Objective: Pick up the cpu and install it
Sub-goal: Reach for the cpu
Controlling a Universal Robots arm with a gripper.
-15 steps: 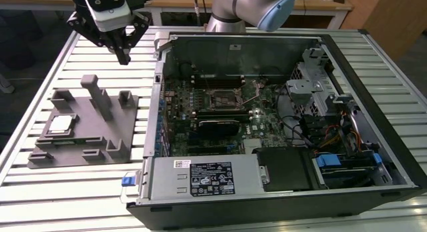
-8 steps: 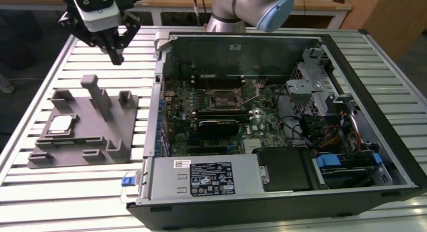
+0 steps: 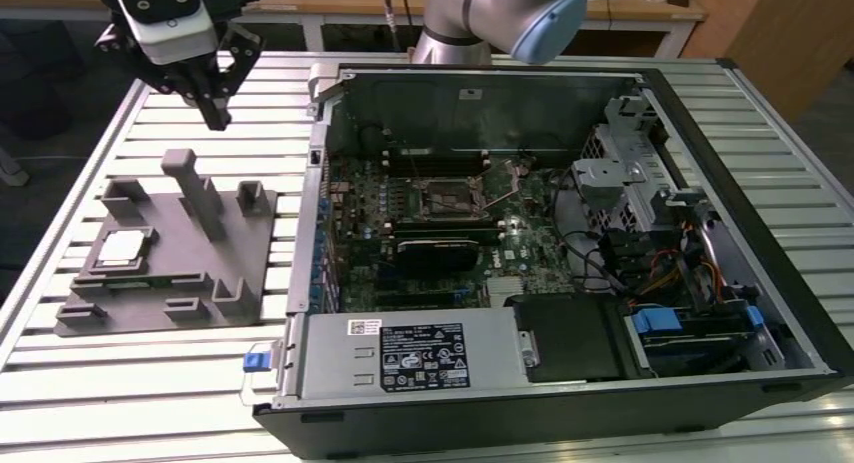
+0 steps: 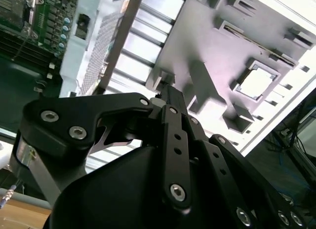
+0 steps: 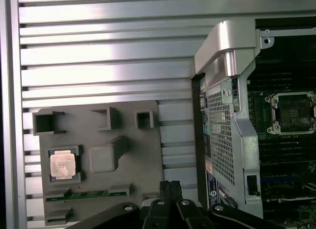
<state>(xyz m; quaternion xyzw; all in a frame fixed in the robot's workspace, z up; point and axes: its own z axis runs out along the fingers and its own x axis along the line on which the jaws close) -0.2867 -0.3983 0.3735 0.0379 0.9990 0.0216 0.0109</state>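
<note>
arm is cut off at the top of the exterior view, so you only get an elbow and the hand. in both wrist views the hand's own black linkage blocks only a small part of the tray, at its edge. the fingers are pressed together with nothing between them. the hand hangs in the air above the tray's tall-post end, not touching it.

the cpu is lying flat in a square pocket of the tray, at the end away from the tall posts and well apart from the hand. it's a small square chip with a silvery-beige top and a pale rim. in the second wrist view it's washed out by glare, so it's basically a white patch.

the open computer case sits on the slatted table just beside the tray, on the exterior view's right. the socket inside it is bare, and its lever is hard to make out.
</note>
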